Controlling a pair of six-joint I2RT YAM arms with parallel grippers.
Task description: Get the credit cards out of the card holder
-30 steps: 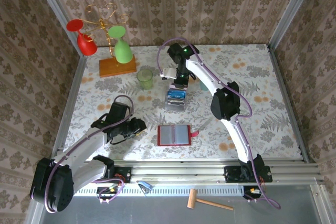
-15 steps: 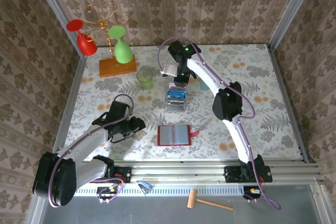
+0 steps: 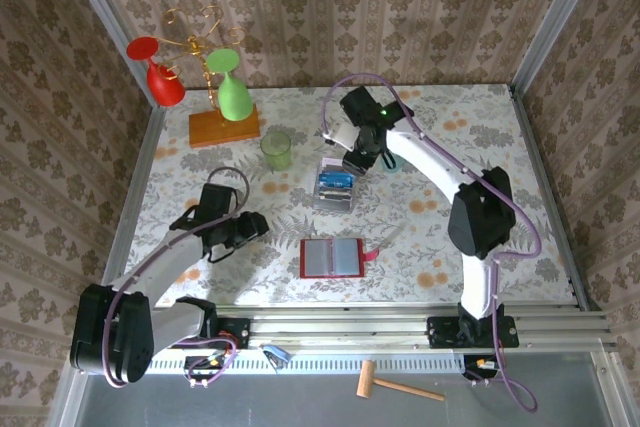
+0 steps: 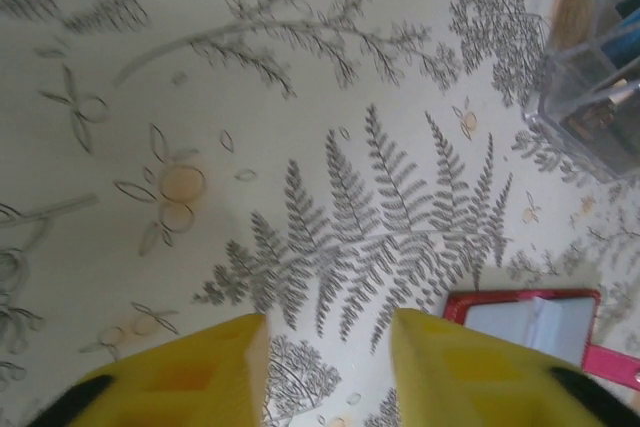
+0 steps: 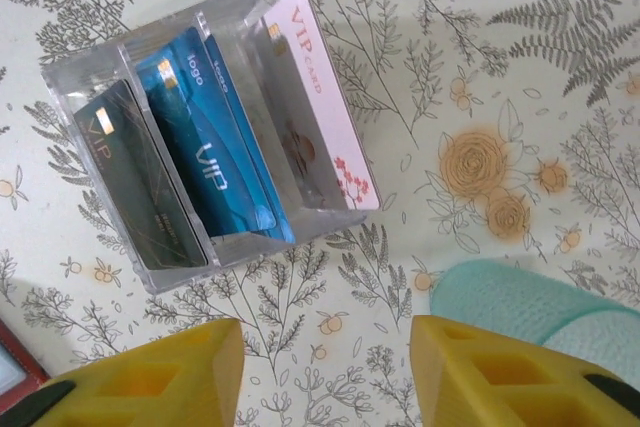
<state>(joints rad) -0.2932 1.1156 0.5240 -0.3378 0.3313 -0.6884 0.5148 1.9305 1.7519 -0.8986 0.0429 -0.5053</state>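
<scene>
The red card holder (image 3: 335, 258) lies open and flat on the table near the front; its corner (image 4: 528, 313) shows to the right of my left fingers. The credit cards (image 5: 212, 152), dark, blue and white, stand in a clear plastic box (image 3: 334, 188) behind the holder. My right gripper (image 3: 366, 161) hovers just right of that box, open with nothing between its fingers (image 5: 326, 352). Left of the holder, low over bare tablecloth, my left gripper (image 3: 255, 226) is also open and empty (image 4: 328, 335).
A green cup (image 3: 276, 150) stands left of the box. A wooden rack with red and green glasses (image 3: 215, 97) is at the back left. A teal round object (image 5: 530, 305) lies by my right fingers. A small hammer (image 3: 398, 384) lies off the table's front.
My right gripper opened and shifted right, away from above the box. My left gripper opened a little and drew slightly back to the left.
</scene>
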